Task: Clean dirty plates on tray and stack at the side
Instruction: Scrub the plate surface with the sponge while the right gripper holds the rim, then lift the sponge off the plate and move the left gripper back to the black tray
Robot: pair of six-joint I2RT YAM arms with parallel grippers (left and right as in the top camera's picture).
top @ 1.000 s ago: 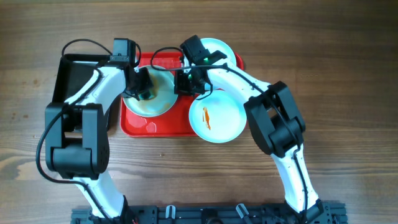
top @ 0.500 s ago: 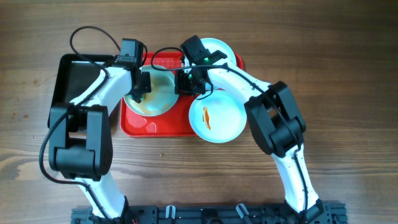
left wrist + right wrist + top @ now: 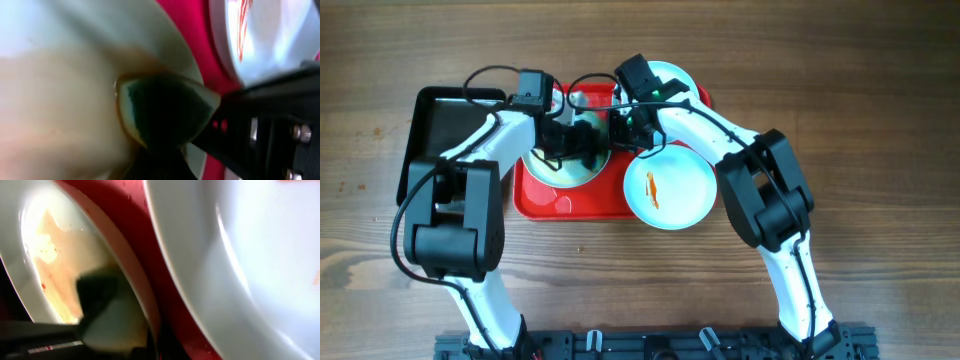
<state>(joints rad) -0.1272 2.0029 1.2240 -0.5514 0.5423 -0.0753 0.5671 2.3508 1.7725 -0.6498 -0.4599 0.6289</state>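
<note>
The left claw (image 3: 572, 140) has slid from the left half of the left plate (image 3: 548, 172) across to its right half within the last second. It now sits in the upper middle of the overhead frame, almost against the right claw (image 3: 620, 128). It is closed tight on a sponge (image 3: 165, 110), whose green face and yellow edge press flat on the plate in the left wrist view. A tan film of sauce lies across the plate to the left of the sponge there. The right claw has not moved. It is closed too, and appears to pinch the right rim of the same plate to steady it, though the contact itself is hidden. This plate lies on the left part of the red tray (image 3: 550, 205). The stroke looks like one pass of a scrub, not the end of it, since the right wrist view shows orange-brown streaks on the plate's surface. The front plate (image 3: 675, 205), at the tray's lower right corner and overhanging its edge, carries an untouched orange smear (image 3: 652, 190). The back plate (image 3: 670, 78) sits at the tray's upper right, partly under the right arm. Nothing is stacked at the side yet, and the black tray (image 3: 440, 130) at the upper left holds no plates, so the task seems to be at an early stage.
</note>
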